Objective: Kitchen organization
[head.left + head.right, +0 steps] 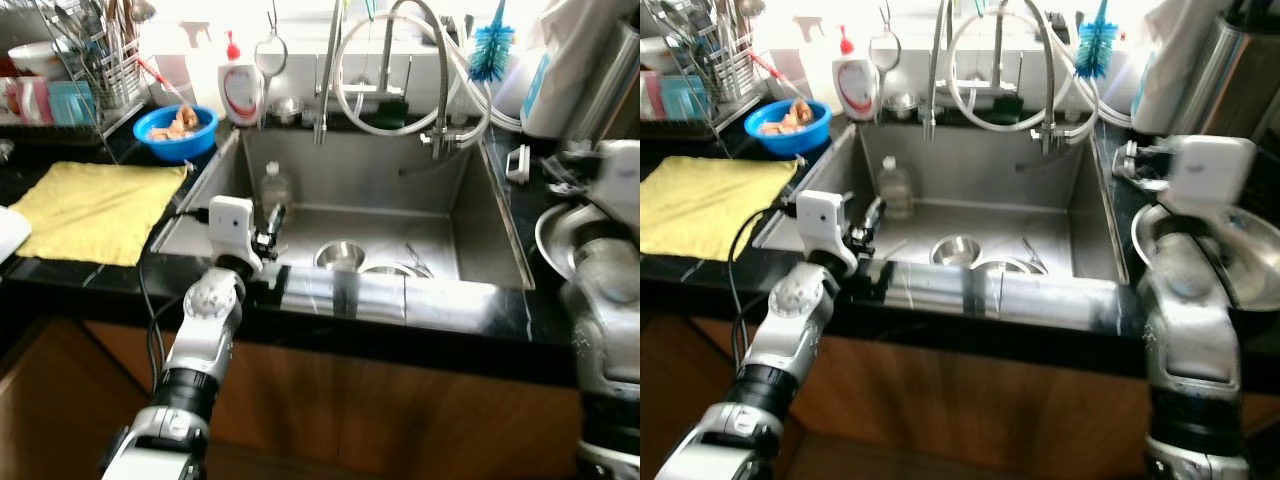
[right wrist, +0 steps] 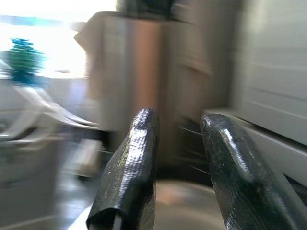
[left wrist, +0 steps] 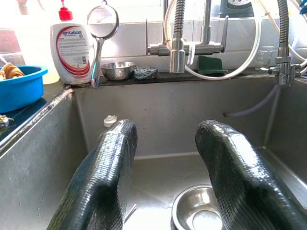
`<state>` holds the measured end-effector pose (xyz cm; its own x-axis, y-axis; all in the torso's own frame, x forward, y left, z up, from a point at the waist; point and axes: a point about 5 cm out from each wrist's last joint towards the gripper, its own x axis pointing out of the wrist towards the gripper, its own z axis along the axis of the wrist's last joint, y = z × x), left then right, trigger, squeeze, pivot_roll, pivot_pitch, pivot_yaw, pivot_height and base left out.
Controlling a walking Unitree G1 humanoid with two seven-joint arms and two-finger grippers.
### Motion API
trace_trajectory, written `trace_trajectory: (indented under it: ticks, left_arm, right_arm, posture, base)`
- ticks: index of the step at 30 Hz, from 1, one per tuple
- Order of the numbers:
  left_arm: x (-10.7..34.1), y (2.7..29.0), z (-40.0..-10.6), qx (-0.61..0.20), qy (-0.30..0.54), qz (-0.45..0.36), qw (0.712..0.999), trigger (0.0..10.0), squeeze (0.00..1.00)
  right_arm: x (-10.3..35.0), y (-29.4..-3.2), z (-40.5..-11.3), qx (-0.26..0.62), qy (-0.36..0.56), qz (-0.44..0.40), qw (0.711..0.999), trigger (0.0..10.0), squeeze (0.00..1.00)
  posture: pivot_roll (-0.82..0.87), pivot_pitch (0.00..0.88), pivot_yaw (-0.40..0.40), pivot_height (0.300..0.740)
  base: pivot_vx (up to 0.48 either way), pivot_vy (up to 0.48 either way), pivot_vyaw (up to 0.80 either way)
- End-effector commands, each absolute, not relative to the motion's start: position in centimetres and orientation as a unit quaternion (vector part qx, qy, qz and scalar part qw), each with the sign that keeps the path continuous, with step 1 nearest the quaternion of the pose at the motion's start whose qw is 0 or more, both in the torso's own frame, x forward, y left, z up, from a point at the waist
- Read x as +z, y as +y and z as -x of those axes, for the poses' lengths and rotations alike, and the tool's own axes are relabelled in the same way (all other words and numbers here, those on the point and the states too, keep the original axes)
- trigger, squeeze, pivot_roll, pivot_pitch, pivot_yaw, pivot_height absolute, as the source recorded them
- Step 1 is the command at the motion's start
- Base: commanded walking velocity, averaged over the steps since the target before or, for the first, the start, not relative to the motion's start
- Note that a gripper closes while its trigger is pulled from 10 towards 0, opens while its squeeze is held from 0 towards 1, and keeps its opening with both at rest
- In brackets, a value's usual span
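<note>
My left gripper (image 1: 272, 228) rests at the front left edge of the steel sink (image 1: 480, 215), fingers pointing into the basin. It is open (image 3: 165, 139) and holds nothing. Below it on the sink floor lie a small steel bowl (image 1: 340, 255) and a second steel dish (image 1: 385, 270). A clear bottle (image 1: 273, 185) stands in the sink's left back corner. My right gripper (image 1: 1137, 160) hovers over the right counter above a large steel bowl (image 1: 1240, 250). In the blurred right wrist view its fingers (image 2: 132, 158) stand apart, open and with nothing between them.
A yellow cloth (image 1: 95, 205) lies on the left counter. Behind it are a blue bowl of food (image 1: 177, 130), a dish rack (image 1: 90, 70) and a soap bottle (image 1: 241, 88). A strainer (image 1: 270, 55), faucet hoses (image 1: 400, 60) and a blue brush (image 1: 490, 50) line the back.
</note>
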<state>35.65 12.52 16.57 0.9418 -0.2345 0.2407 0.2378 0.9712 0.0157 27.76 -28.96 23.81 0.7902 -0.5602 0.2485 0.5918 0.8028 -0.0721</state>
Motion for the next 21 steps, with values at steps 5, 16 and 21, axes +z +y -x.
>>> trace_trajectory:
  ticks: [5, 16, 21]
  left_arm:
    - [16.6, 12.5, -35.6, -0.123, -0.12, 0.001, 0.985, 10.0, 0.0]
    - [16.7, 12.5, -35.6, -0.127, -0.12, 0.0, 0.985, 10.0, 0.0]
    - [16.8, 12.5, -35.7, -0.128, -0.121, -0.001, 0.984, 10.0, 0.0]
  right_arm:
    - [21.7, -32.0, -22.7, -0.414, -0.077, 0.01, 0.907, 10.0, 1.0]
    - [18.9, -32.8, -19.8, -0.468, -0.025, -0.071, 0.881, 10.0, 0.0]
    - [18.7, -32.8, -20.2, -0.462, -0.027, -0.1, 0.881, 10.0, 0.0]
  posture:
    - [-0.07, 0.0, 0.047, 0.74]
    - [-0.07, 0.0, 0.054, 0.74]
    - [-0.07, 0.0, 0.053, 0.74]
  base:
    - [0.0, 0.0, 0.0]
    - [0.0, 0.0, 0.0]
    - [0.0, 0.0, 0.0]
